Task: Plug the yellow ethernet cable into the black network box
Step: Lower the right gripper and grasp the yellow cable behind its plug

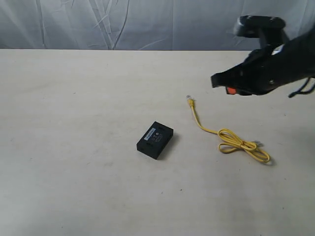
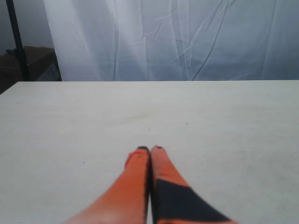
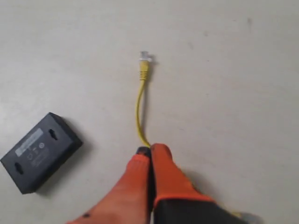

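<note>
The yellow cable (image 3: 138, 109) lies on the table (image 1: 74, 98) to the right of the black box (image 1: 155, 140), near it but not touching. One end runs out straight from a loose knot, and its clear plug (image 3: 145, 57) points away across the table. That leaves the plug end bare and easy to reach, we judge, while the knot keeps the slack bunched on the side away from the box. The box lies flat with its label up. Cable and box are apart, so nothing is plugged in yet.

We carry our right gripper (image 1: 220, 80) in the air above the straight run of cable, with the arm reaching in from the right and tilted down toward the table. Its orange fingers (image 3: 161, 161) are pressed together and grip nothing; in the right wrist view their tips sit over the cable behind the plug. Our left gripper (image 2: 149, 149) is likewise pressed together and empty, held well above bare table, out of the exterior view.
</note>
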### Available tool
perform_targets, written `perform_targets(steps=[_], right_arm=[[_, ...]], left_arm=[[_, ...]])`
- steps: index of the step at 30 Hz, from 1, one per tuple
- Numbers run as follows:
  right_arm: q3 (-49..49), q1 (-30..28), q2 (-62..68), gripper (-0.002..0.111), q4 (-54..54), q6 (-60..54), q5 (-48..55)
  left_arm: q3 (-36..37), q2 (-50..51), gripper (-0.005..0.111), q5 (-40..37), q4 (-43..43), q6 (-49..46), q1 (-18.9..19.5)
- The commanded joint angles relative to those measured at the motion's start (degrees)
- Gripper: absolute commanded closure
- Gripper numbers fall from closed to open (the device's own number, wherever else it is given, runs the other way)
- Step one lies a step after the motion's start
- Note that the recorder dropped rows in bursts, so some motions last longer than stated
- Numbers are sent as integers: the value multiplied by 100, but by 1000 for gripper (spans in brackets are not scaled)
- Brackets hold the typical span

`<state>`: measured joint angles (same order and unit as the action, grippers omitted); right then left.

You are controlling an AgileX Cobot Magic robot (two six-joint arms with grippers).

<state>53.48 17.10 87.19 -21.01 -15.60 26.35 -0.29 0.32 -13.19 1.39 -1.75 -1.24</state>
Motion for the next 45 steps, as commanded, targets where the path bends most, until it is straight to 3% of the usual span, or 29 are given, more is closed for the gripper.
perform_targets(steps=[1, 6, 12, 15, 20, 28, 45], right_arm=[[814, 445, 1227, 109, -9, -50, 88], [1747, 640, 2523, 109, 257, 86, 406], [1914, 639, 2790, 109, 1541, 1155, 315], [1914, 639, 2854, 109, 1673, 1407, 315], [2624, 723, 2928, 109, 1661, 1429, 1314], [3074, 1037, 3332, 109, 2898, 2671, 1460], [3074, 1037, 3439, 109, 2738, 3426, 1331]], left_arm=[[29, -32, 107, -10, -6, 19, 1], [29, -32, 107, -10, -6, 19, 1], [29, -32, 107, -10, -6, 19, 1], [29, -32, 107, -10, -6, 19, 1], [29, -32, 107, -10, -6, 19, 1], [29, -32, 107, -10, -7, 9, 1], [29, -32, 107, -10, -7, 9, 1]])
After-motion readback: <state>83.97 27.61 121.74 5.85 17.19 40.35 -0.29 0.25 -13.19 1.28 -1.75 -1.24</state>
